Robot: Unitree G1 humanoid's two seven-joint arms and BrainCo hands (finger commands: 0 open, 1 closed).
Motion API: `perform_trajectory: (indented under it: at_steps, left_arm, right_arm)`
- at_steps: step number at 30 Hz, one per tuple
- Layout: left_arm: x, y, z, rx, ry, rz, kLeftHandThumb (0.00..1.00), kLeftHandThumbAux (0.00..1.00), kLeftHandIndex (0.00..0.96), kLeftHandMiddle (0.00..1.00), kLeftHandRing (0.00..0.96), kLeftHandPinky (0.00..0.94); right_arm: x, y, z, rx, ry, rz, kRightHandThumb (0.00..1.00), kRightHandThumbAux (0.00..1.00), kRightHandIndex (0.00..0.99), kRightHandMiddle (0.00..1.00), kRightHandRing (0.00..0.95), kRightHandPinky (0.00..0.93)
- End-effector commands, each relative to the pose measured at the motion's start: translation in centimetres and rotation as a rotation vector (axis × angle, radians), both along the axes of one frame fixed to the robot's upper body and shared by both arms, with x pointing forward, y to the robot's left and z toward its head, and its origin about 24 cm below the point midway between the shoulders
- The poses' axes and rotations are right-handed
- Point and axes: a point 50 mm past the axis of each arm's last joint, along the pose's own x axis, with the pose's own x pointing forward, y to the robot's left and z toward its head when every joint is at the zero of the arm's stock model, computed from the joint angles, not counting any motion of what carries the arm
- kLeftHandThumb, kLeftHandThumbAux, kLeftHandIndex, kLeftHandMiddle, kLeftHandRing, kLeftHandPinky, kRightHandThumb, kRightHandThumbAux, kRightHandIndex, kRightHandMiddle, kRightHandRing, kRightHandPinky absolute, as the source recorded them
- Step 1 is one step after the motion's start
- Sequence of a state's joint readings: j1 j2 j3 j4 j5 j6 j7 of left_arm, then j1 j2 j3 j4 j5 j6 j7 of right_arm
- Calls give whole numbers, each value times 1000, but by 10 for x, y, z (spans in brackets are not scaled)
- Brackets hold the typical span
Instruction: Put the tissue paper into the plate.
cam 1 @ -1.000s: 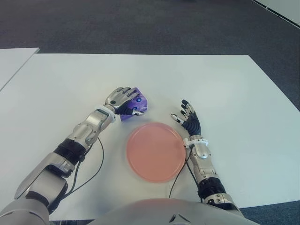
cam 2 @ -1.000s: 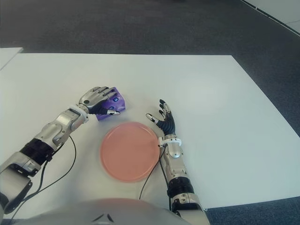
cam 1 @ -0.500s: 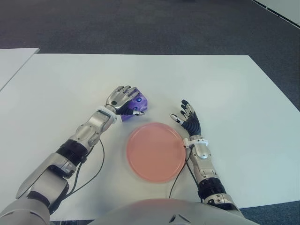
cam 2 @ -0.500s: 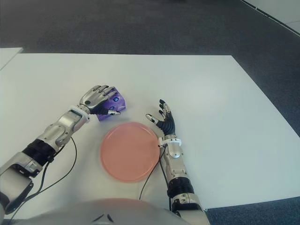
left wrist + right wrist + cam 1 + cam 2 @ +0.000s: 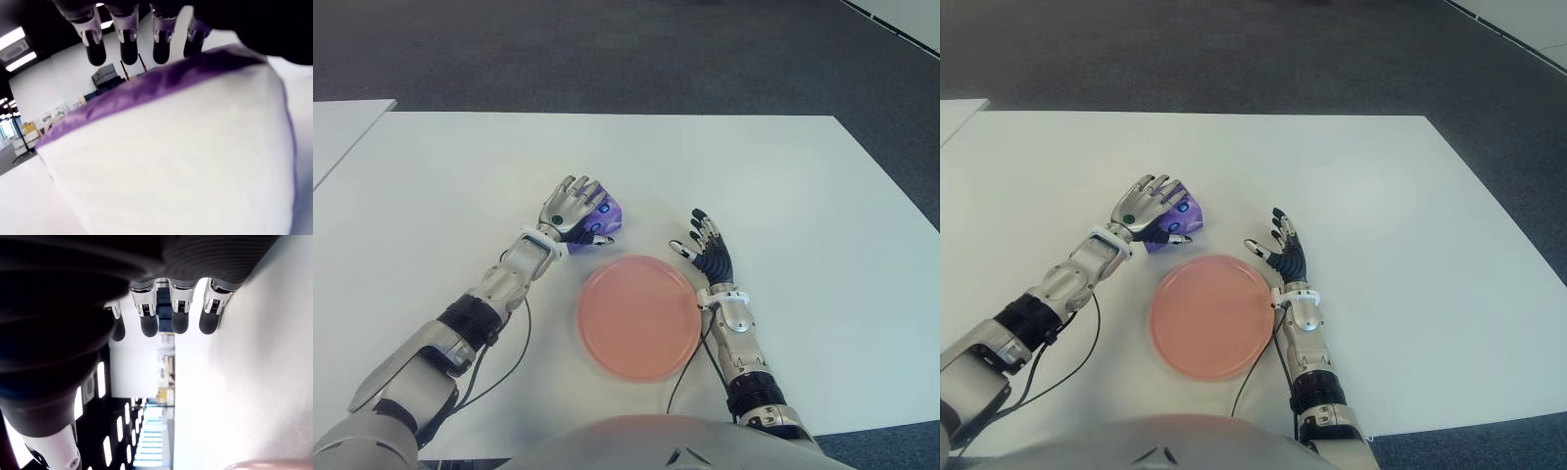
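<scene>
My left hand [image 5: 574, 208] sits just above and left of centre in the eye views, fingers spread over the purple tissue pack [image 5: 600, 219] and not closed on it. In my left wrist view the pack [image 5: 186, 161] fills most of the picture, with my fingertips [image 5: 128, 46] stretched out past its far edge. The pack sits low at the white table [image 5: 783, 176], and it is not lifted yet. So I judge the grasp as not yet made, and the carry and the drop are still ahead.

The pink plate [image 5: 637, 317] lies empty just below and to the right of the pack, close by but not touching it. Nothing stands between them.

My right hand [image 5: 708, 253] shows beside the plate's upper right rim, fingers spread and holding nothing; it is near the path but not in it.
</scene>
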State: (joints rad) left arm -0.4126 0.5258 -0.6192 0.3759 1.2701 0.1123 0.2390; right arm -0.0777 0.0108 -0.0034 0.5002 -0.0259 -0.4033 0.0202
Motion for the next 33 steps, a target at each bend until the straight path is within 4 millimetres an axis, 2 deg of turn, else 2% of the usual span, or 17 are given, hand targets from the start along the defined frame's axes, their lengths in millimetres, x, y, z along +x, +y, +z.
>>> perform_trajectory:
  at_steps: [1,11,21,33]
  left_arm:
    - [-4,-2,-8,23,-55,-20,222,64,0,0,0,0]
    - [-7,-2,-17,34,-75,-17,227,80,0,0,0,0]
    - [-16,8,-63,88,8,58,254,110,0,0,0,0]
    - [-20,14,-78,122,-40,132,282,139,0,0,0,0]
  right_arm:
    - [-30,-4,-40,2,205,-16,47,766,104,88,29,0]
    - [-32,-3,-39,11,196,-13,48,786,107,89,33,0]
    - [-35,-5,-39,10,182,-13,46,790,110,92,34,0]
    - [-38,-7,-42,30,183,-23,57,827,108,92,36,0]
